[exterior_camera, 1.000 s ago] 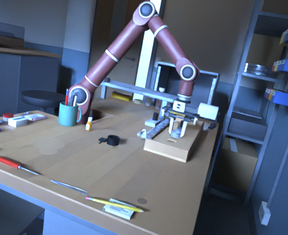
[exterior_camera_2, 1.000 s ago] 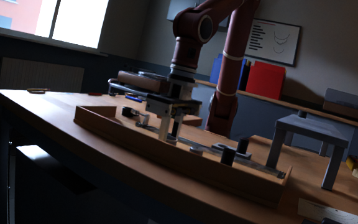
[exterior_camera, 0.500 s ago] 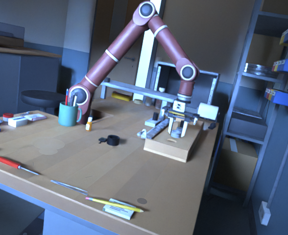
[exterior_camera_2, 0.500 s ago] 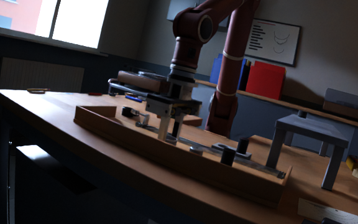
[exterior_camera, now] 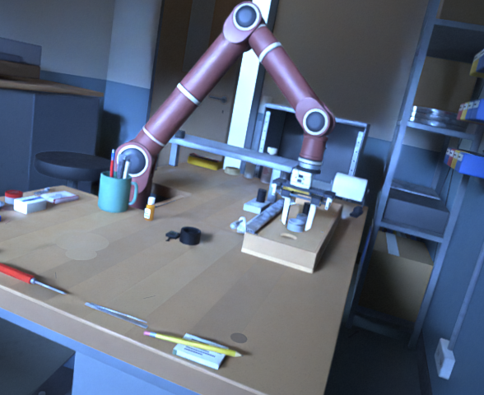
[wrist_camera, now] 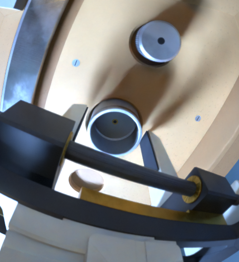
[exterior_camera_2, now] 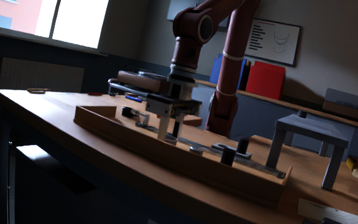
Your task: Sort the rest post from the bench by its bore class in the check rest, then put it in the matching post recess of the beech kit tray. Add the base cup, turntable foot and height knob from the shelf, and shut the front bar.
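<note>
The grey base cup sits upright in a round recess of the beech kit tray, between the fingers of my gripper. My gripper is open and holds nothing. A round metal disc with a centre hole sits in the recess beyond the cup. A dark post stands in the tray toward its far end. An empty round recess lies just on my side of the cup. The steel front bar lies swung open along the tray's left side.
Behind the tray a grey shelf spans the bench, with small parts under it. The check rest with a black post stands left of the tray. A black ring lies on the open bench. A teal mug stands by my base.
</note>
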### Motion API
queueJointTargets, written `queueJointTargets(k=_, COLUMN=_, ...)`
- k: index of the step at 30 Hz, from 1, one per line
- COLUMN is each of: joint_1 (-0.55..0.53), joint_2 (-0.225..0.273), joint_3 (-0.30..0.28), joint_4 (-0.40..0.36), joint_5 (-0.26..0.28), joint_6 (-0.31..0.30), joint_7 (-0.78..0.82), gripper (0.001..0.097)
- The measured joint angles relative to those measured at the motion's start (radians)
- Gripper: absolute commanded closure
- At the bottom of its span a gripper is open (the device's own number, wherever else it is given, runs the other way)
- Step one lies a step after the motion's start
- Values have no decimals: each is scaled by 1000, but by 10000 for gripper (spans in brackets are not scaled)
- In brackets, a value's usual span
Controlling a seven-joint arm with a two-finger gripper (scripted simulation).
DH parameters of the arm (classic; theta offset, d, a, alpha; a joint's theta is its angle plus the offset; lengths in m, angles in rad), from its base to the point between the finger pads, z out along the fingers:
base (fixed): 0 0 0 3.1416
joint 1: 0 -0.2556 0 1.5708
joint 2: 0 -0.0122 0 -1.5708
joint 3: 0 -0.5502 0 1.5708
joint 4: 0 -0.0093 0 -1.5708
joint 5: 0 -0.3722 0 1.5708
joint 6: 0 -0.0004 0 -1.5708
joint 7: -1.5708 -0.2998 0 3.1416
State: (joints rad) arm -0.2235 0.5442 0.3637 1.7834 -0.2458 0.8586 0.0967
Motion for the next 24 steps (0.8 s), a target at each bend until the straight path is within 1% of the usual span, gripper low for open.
queueJointTargets(k=5, joint_1=-1, joint_2=-3, joint_3=1, joint_4=-2, joint_5=2, joint_6=5, joint_7=-1, gripper=346)
queueJointTargets(k=9, joint_1=-3, joint_2=-11, joint_3=5, joint_4=-10, joint_5=6, joint_6=21, joint_7=-5, gripper=346)
queueJointTargets(k=24, joint_1=-18, joint_2=-61, joint_3=24, joint_4=-67, joint_5=33, joint_6=124, joint_7=-29, gripper=346)
